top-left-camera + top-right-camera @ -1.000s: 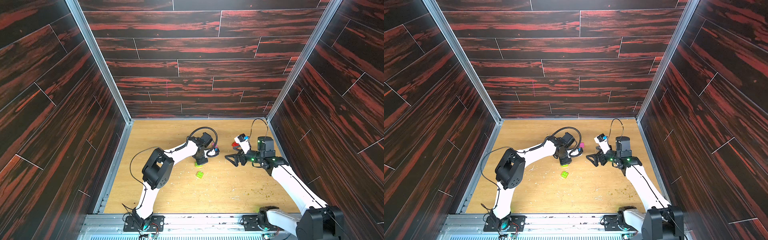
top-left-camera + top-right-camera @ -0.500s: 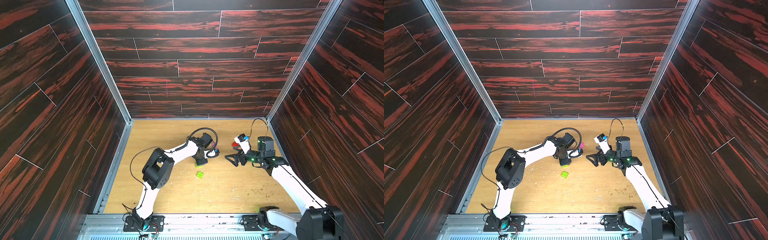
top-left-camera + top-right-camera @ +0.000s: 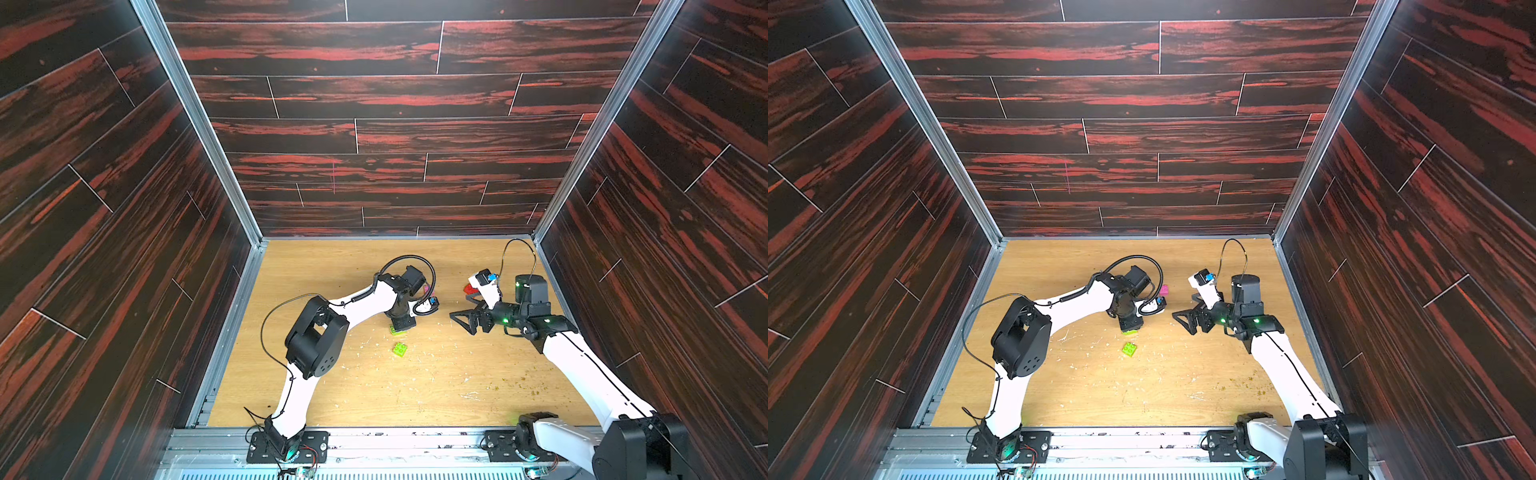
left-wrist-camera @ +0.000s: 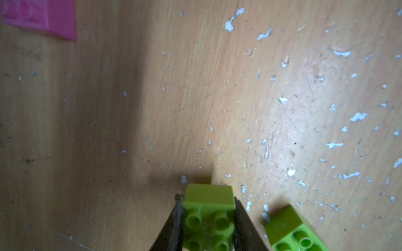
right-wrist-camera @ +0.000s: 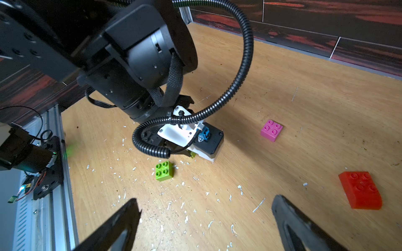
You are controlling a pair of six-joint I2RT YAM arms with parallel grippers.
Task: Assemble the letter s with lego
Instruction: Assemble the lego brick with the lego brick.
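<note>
My left gripper (image 3: 402, 327) (image 4: 207, 217) points down at the table's middle and is shut on a lime green lego brick (image 4: 208, 208) (image 3: 1129, 331), studs up, low over the wood. A second lime green brick (image 3: 400, 349) (image 4: 291, 232) (image 5: 164, 171) lies loose just in front of it. A pink brick (image 3: 1164, 289) (image 5: 271, 130) sits behind the left wrist. A red brick (image 3: 469, 289) (image 5: 360, 190) lies further right. My right gripper (image 3: 467, 322) (image 5: 204, 217) hovers open and holds nothing. The bricks lie apart, and the letter s is out of view.
The wooden table (image 3: 415, 386) is strewn with white flakes and crumbs. Dark panelled walls (image 3: 374, 137) close it in on three sides. An aluminium rail (image 3: 374, 444) with both arm bases runs along the front edge. The left arm's cable loop (image 5: 239, 76) hangs near the right gripper.
</note>
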